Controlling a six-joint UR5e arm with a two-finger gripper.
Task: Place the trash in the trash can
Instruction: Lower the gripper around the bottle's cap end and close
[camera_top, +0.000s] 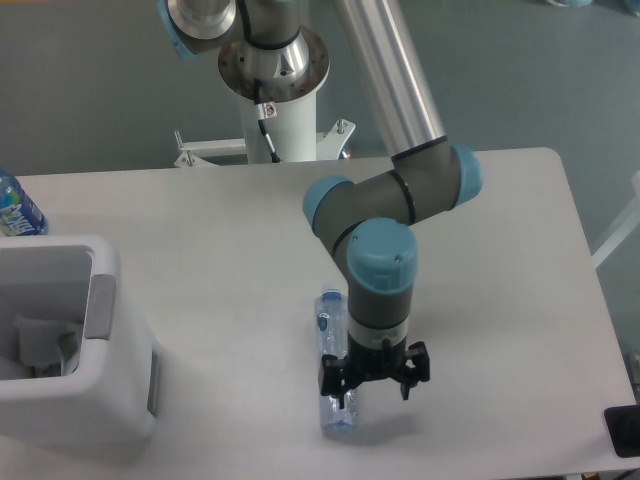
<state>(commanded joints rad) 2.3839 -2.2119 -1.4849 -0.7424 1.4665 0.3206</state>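
Observation:
A crushed clear plastic bottle (333, 340) with a bluish cap end lies lengthwise on the white table, cap toward the back. My gripper (372, 383) hangs open just above the bottle's near end, one finger over the bottle and the other off to the side. The white boxy trash can (110, 400) stands at the front left, with a grey panel on its rim. A crumpled whitish wrapper (40, 345) lies inside it.
A blue-labelled water bottle (17, 208) stands at the far left edge behind the can. The arm's base (273, 65) rises behind the table's back edge. A dark object (624, 430) sits at the front right corner.

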